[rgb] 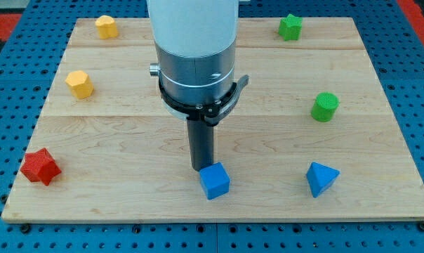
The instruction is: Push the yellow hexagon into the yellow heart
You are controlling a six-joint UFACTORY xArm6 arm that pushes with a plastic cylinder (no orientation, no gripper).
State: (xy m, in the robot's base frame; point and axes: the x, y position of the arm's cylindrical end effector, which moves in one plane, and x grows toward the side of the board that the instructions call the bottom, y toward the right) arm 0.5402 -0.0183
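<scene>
So there are no jaws on this rig, just a rod, nothing to open or close. My tip sits at lower centre of the frame, right beside the blue cube, probably touching its upper-left edge. The yellow hexagon is well off to the upper left of my tip, and the yellow heart sits further up and slightly right of it, near the board's top edge. I'd guess I need to get below-left of the hexagon first.

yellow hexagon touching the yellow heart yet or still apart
Apart: the yellow hexagon sits below the yellow heart, bare board between them.
</scene>
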